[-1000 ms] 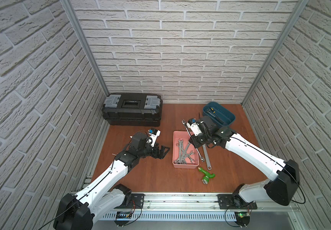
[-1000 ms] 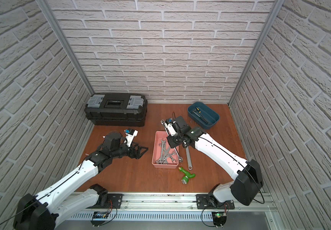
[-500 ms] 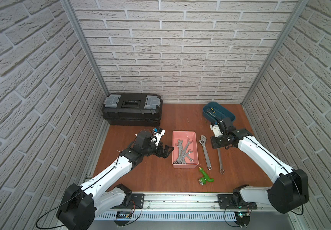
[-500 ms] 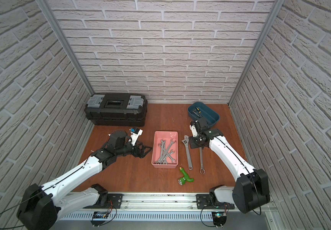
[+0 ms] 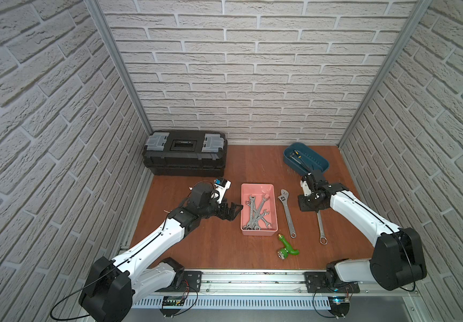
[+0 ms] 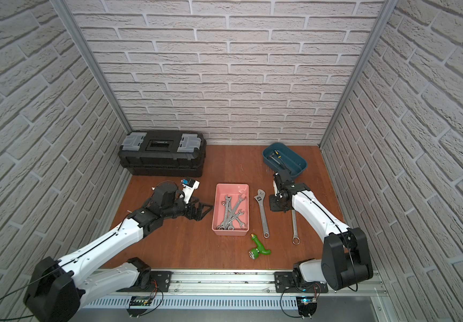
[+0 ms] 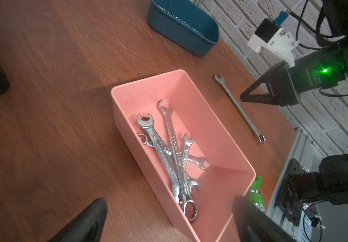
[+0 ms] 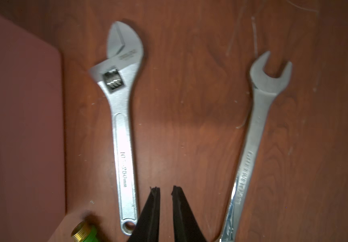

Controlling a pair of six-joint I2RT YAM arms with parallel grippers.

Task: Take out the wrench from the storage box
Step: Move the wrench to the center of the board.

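The pink storage box (image 5: 272, 192) (image 6: 231, 188) (image 7: 189, 94) stands mid-table and holds several silver wrenches (image 5: 256, 213) (image 6: 233, 213) (image 7: 168, 150) in a crossed pile. My left gripper (image 5: 234, 213) (image 7: 168, 204) is wide open, just left of the box's wall, with nothing in it. To the right of the box, an adjustable wrench (image 5: 287, 213) (image 8: 122, 136) and a combination wrench (image 5: 320, 227) (image 7: 239, 109) (image 8: 252, 146) lie on the table. My right gripper (image 5: 309, 208) (image 8: 166, 189) hangs between those two, its jaws a narrow gap apart and empty.
A black toolbox (image 5: 184, 153) sits at the back left. A teal tray (image 5: 320, 167) with small tools is at the back right, just behind my right arm. A green hose fitting (image 5: 287, 248) lies near the table's front edge.
My right gripper moved from the box's far end to the right, and the combination wrench now lies on the table under it. My left gripper moved closer to the box's left wall.
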